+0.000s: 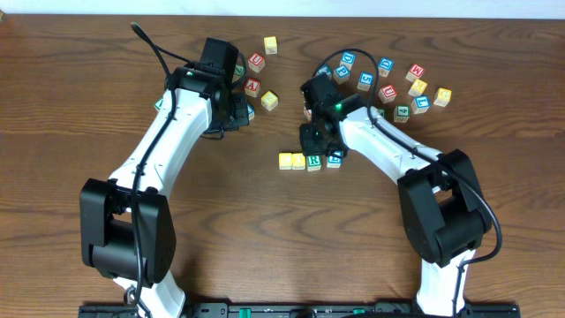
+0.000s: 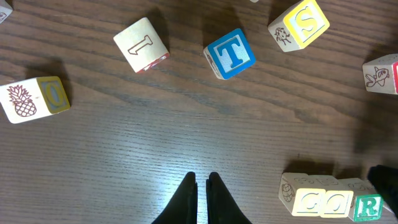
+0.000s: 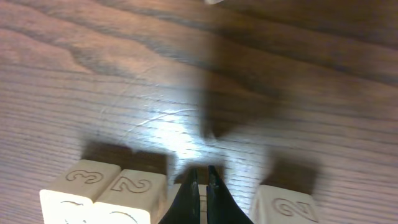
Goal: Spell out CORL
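Three smooth cubic blocks (image 2: 336,202) abreast on grained wood table (image 2: 186,137); left tool (image 2: 201,180), right tool (image 3: 201,173) both pinched together.

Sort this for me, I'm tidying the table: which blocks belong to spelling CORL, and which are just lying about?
Job: C block, O block, R block, set in a row; probably the fourth block beside them, letter unreadable.
Lying about: T block, S block, pineapple block, fish block.

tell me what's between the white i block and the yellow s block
The blue wooden T block lies between the white wooden I block and the yellow-faced wooden S block, touching neither; the left wrist view shows it.
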Available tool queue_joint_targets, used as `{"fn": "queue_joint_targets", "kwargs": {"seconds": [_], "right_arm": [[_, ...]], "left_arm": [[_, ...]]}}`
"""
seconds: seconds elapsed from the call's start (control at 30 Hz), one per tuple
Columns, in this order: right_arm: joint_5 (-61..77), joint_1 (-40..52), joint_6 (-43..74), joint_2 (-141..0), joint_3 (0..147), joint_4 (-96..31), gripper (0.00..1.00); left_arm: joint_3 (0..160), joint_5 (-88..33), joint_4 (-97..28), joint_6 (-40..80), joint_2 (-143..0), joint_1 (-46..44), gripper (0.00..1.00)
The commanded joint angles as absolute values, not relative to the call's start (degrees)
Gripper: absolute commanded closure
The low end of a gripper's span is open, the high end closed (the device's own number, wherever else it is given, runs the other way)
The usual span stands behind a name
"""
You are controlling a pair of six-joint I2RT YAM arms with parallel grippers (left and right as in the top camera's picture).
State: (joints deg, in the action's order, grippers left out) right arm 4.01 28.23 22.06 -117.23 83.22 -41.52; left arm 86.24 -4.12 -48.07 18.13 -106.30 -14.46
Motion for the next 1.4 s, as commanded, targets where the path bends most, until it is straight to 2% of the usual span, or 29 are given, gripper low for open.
{"fn": "queue_joint_targets", "kwargs": {"seconds": [0.0, 0.53, 1.37], "right_arm": [[3.1, 27.0, 21.1, -113.3, 84.6, -42.7, 0.99], [8.7, 30.0, 21.2, -110.2, 84.2, -55.3, 0.99], [8.1, 30.7, 24.5, -111.2, 75.2, -45.7, 0.99]], "left_arm": [[87.5, -3.2, -48.3, 17.6, -105.8, -14.4, 0.93], [87.5, -3.2, -48.2, 17.6, -105.8, -14.4, 0.92], [87.5, -3.2, -48.2, 17.6, -105.8, -14.4, 0.92]]}}
